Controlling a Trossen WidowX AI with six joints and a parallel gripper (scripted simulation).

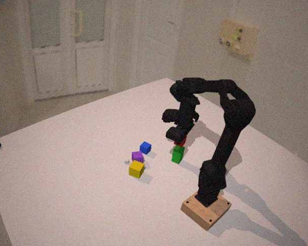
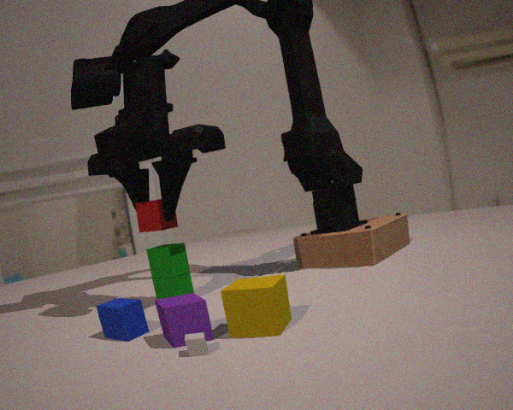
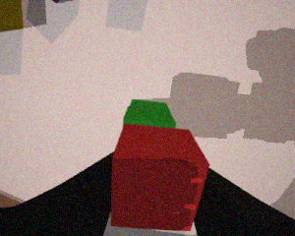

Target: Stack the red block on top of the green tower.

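My gripper [image 2: 156, 207] pinches the red block [image 2: 152, 215] between its fingertips, in the air just above the green tower [image 2: 170, 270], a gap showing between the two. The blue block [image 2: 121, 319], purple block [image 2: 184, 319] and yellow block [image 2: 256, 305] sit near the tower's base, apart from it.

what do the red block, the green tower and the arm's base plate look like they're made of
Red block: flat, even colour, matte, sharp edges; maybe painted wood or plastic, the look leaves it open.
Green tower: same plain matte finish, with a faint seam midway suggesting two stacked cubes.
Base plate: pale tan, unglossed, dark fasteners at the corners; looks like bare wood.
The gripper is shut on the red block.
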